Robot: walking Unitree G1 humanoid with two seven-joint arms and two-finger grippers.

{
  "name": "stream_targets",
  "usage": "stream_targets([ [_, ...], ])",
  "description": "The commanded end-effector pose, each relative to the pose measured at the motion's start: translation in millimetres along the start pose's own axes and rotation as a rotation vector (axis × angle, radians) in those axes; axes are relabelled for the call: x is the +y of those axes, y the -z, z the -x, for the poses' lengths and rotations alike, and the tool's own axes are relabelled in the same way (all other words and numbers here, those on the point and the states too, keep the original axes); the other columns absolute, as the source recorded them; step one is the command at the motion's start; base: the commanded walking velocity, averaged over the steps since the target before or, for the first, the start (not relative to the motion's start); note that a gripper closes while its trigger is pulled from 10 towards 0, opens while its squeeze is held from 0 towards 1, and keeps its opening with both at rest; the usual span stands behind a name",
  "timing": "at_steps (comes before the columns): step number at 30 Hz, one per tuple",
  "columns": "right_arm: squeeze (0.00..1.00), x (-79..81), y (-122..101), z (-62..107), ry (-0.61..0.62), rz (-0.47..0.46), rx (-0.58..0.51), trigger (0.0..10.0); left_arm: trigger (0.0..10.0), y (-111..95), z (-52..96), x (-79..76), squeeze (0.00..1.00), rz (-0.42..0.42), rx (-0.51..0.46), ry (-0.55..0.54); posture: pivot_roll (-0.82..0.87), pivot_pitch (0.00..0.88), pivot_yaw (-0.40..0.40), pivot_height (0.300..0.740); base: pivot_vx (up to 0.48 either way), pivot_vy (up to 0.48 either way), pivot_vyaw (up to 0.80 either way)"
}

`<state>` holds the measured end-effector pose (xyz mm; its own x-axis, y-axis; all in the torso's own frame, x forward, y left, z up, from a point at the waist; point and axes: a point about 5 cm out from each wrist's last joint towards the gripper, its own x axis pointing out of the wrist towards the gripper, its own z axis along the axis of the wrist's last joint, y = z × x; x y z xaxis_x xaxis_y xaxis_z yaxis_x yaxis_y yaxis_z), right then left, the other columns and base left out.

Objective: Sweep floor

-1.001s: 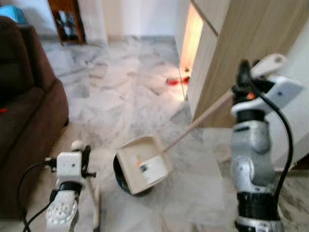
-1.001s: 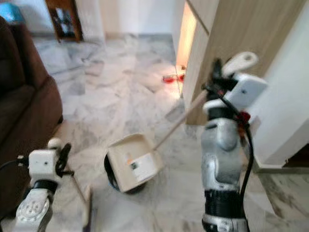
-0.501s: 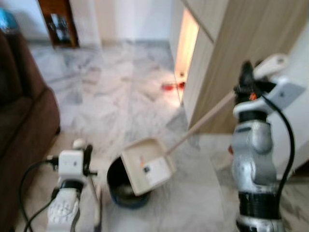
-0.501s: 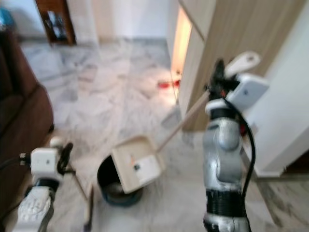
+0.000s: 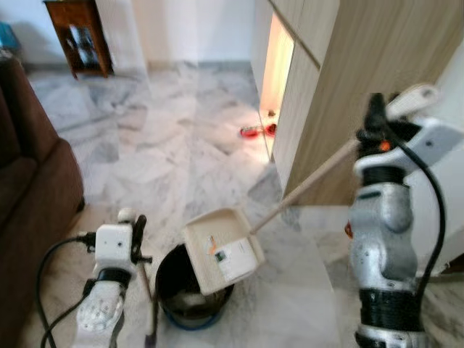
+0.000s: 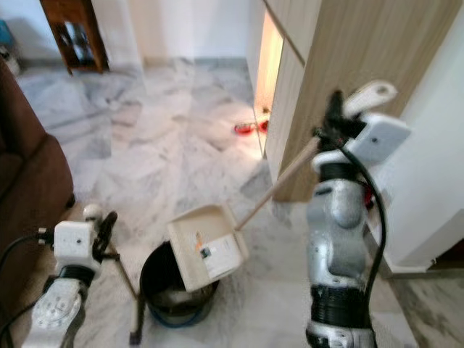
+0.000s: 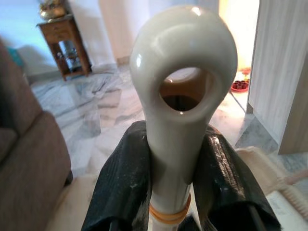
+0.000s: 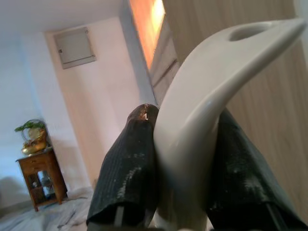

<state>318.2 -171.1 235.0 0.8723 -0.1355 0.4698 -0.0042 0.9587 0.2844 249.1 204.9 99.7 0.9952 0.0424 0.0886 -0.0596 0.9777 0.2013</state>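
the right gripper (image 8: pixel 185 192) clamps the dustpan handle (image 5: pixel 304 187), tilting the dustpan (image 5: pixel 221 250) over the black bin (image 5: pixel 185 293) (contents hard to make out), while the left gripper (image 7: pixel 171 187) pinches the broom handle (image 7: pixel 180 96), its head beside the bin.

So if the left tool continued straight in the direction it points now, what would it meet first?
Nothing close, as far as I can judge. The left tool, shut on the broom handle, points across open marble floor toward the wooden side table at the far wall; depth is uncertain.
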Motion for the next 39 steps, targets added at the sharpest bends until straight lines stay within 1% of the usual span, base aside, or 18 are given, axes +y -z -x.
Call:
stream_targets([
  [1,0.0,1.2,-17,-4.1,-0.002,-0.018,-0.075,10.0,10.0,-9,-5.0,-5.2,0.0,-0.017,-0.057,0.025,-0.03,0.028,0.021,0.74,0.0,0.0,0.0],
  [7,0.0,9.2,-16,-2.2,-0.028,-0.039,-0.073,10.0,10.0,-8,-5.2,-6.6,0.0,-0.018,-0.054,0.031,-0.04,0.031,0.02,0.74,0.0,0.0,0.0],
  [9,0.0,22.4,-12,0.5,-0.062,-0.05,-0.066,10.0,10.0,-7,-4.8,-7.6,0.0,-0.019,-0.054,0.036,-0.04,0.031,0.018,0.74,0.0,0.0,0.0],
  [10,0.0,25.1,-11,1.1,-0.069,-0.054,-0.066,10.0,10.0,-7,-4.8,-7.6,0.0,-0.019,-0.054,0.036,-0.04,0.031,0.017,0.74,0.0,0.0,0.0],
  [11,0.0,34.0,-10,2.5,-0.097,-0.056,-0.064,10.0,10.0,-7,-4.7,-8.0,0.0,-0.019,-0.055,0.037,-0.03,0.031,0.016,0.74,0.0,0.0,0.0],
  [14,0.0,46.6,-9,4.5,-0.145,-0.035,-0.068,10.0,10.0,-7,-4.8,-8.0,0.0,-0.02,-0.056,0.037,-0.04,0.032,0.014,0.74,0.0,0.0,0.0],
  [17,0.0,60.0,-9,7.9,-0.188,-0.047,-0.072,10.0,10.0,-7,-4.6,-8.9,0.0,-0.02,-0.059,0.039,-0.03,0.03,0.013,0.74,0.0,0.0,0.0],
  [18,0.0,60.0,-9,7.9,-0.188,-0.047,-0.072,10.0,10.0,-7,-4.6,-8.9,0.0,-0.02,-0.059,0.039,-0.03,0.03,0.013,0.74,0.0,0.0,0.0],
  [20,0.0,71.3,-10,11.3,-0.229,-0.056,-0.082,10.0,10.0,-7,-4.7,-9.5,0.0,-0.024,-0.064,0.045,-0.04,0.03,0.012,0.74,0.0,0.0,0.0],
  [22,0.0,75.1,-11,12.5,-0.243,-0.06,-0.091,10.0,10.0,-7,-4.6,-9.7,0.0,-0.024,-0.065,0.046,-0.04,0.03,0.01,0.74,0.0,0.0,0.0],
  [23,0.0,81.5,-13,14.5,-0.27,-0.052,-0.109,10.0,10.0,-7,-4.5,-10.2,0.0,-0.025,-0.067,0.048,-0.04,0.03,0.01,0.74,0.0,0.0,0.0],
  [24,0.0,81.5,-13,14.5,-0.27,-0.052,-0.109,10.0,10.0,-7,-4.5,-10.2,0.0,-0.025,-0.067,0.048,-0.04,0.03,0.01,0.74,0.0,0.0,0.0],
  [25,0.0,88.7,-15,16.8,-0.307,-0.03,-0.127,10.0,10.0,-8,-4.5,-10.6,0.0,-0.025,-0.069,0.05,-0.04,0.03,0.01,0.74,0.0,0.0,0.0],
  [29,0.0,102.3,-17,22.4,-0.382,0.013,-0.157,10.0,10.0,-8,-4.7,-12.2,0.0,-0.023,-0.072,0.052,-0.03,0.027,0.005,0.74,0.0,0.0,0.0],
  [34,0.0,111.2,-18,26.3,-0.396,-0.019,-0.158,10.0,10.0,-9,-6.1,-13.1,0.0,-0.021,-0.079,0.05,-0.03,0.029,0.002,0.74,0.0,0.0,0.0],
  [35,0.0,118.6,-21,29.4,-0.417,-0.017,-0.178,10.0,10.0,-9,-6.4,-12.9,0.0,-0.021,-0.082,0.049,-0.03,0.03,0.002,0.74,0.0,0.0,0.0],
  [37,0.0,124.6,-23,32.1,-0.438,-0.006,-0.199,10.0,10.0,-10,-6.7,-12.4,0.0,-0.021,-0.083,0.047,-0.03,0.031,0.001,0.74,0.0,0.0,0.0],
  [39,0.0,134.0,-28,37.0,-0.466,-0.025,-0.218,10.0,10.0,-9,-6.9,-12.0,0.0,-0.021,-0.083,0.047,-0.03,0.031,0.001,0.74,0.0,0.0,0.0],
])
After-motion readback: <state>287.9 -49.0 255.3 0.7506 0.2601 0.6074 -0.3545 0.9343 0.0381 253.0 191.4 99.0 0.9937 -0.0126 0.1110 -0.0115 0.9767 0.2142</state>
